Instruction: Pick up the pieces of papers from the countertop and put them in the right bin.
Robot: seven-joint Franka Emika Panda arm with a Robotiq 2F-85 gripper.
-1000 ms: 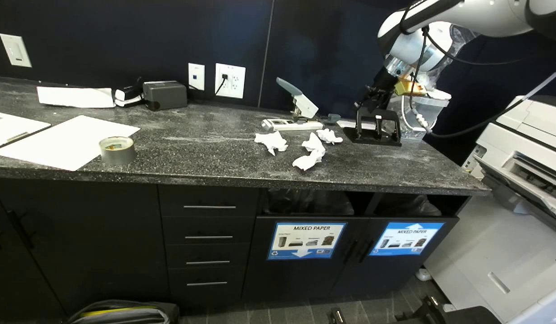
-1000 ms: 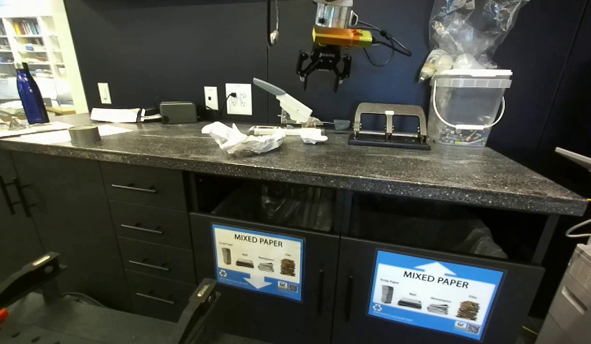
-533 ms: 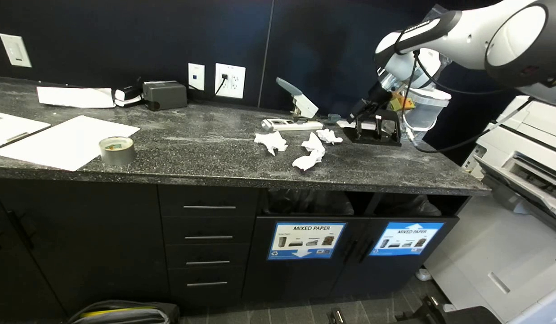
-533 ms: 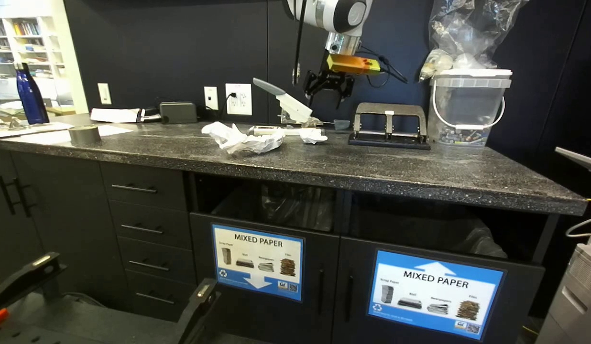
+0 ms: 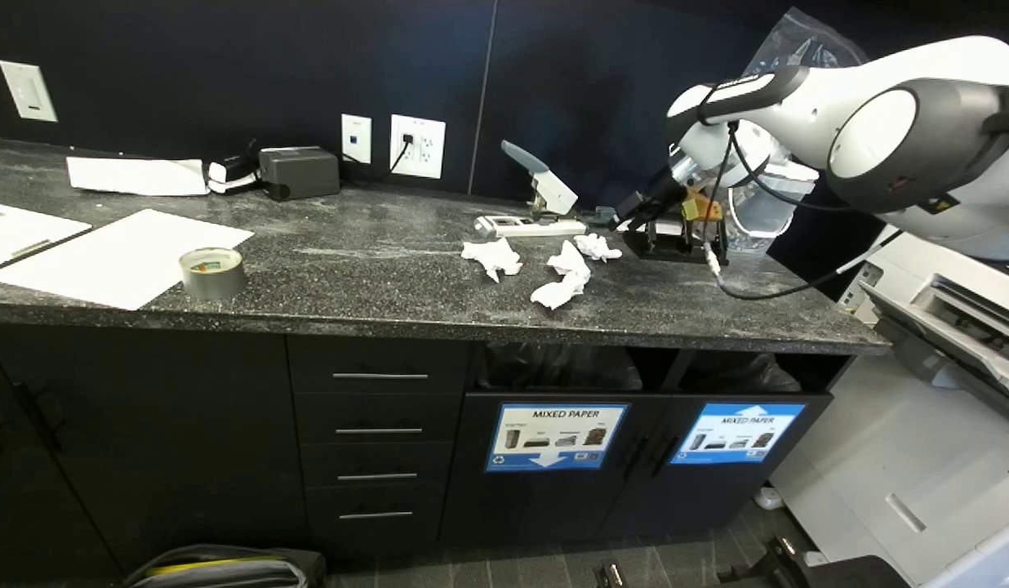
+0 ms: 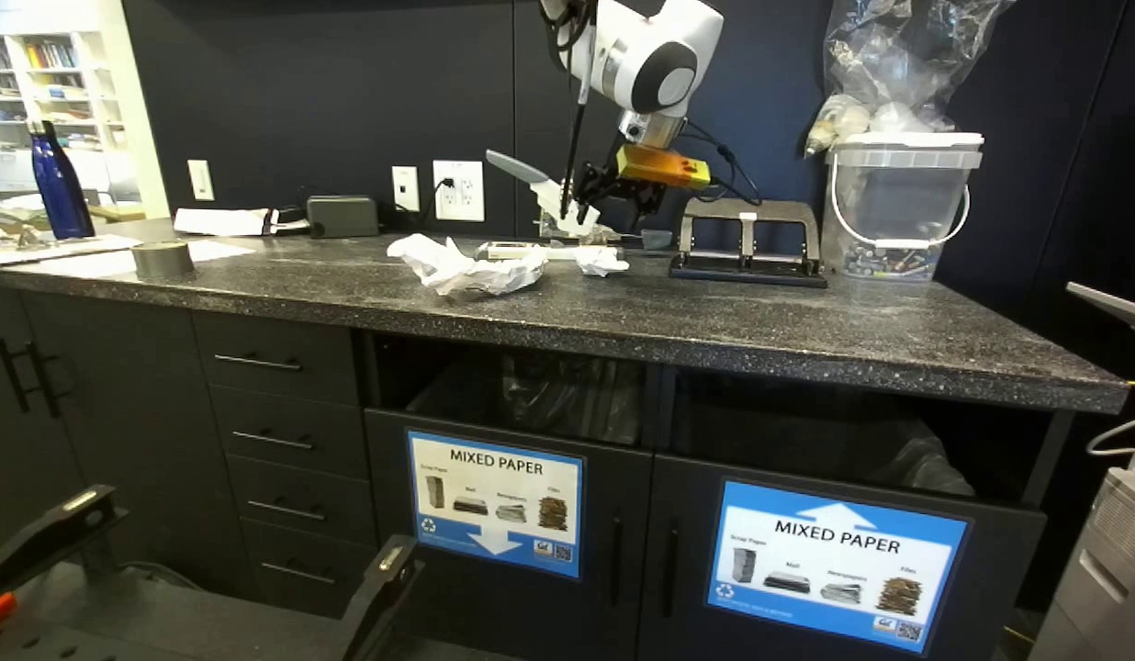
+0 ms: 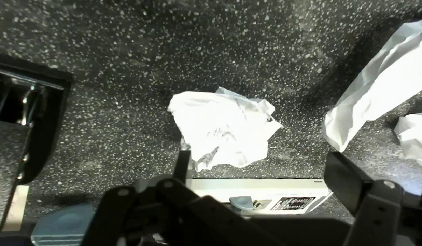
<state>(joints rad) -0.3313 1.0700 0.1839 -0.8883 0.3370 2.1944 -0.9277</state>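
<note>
The dark speckled countertop [image 5: 374, 286] runs across both exterior views, and the things on it lie as they did a second ago. The arm [image 5: 921, 65] has come lower since then; its lettering is too small to read. Below the countertop, two cabinet doors [image 6: 999, 560] reach partway up; plastic bags [image 5: 557, 367] show in the gaps above them. Each of these doors bears a sign headed "MIXED PAPER": the left-hand sign [image 6: 496, 503] has a white arrow pointing down, the right-hand sign [image 6: 838, 565] one pointing up, with captions "Scrap Paper", "Mail", "Newspapers" and "Files". The hole punch [image 6: 751, 209] and the stapler [image 5: 529, 226] stand toward the back. The gripper [image 7: 258, 167], lower and more tilted than before, hangs over the countertop near the stapler, its jaws spread wide. Three crumpled pieces of paper [image 5: 566, 276] lie near one another in front of the stapler. The small piece [image 7: 228, 130] nearest the hole punch shows just beyond the fingers [image 7: 346, 181] in the wrist view. A label [image 7: 293, 204] on the stapler cannot be read.
</note>
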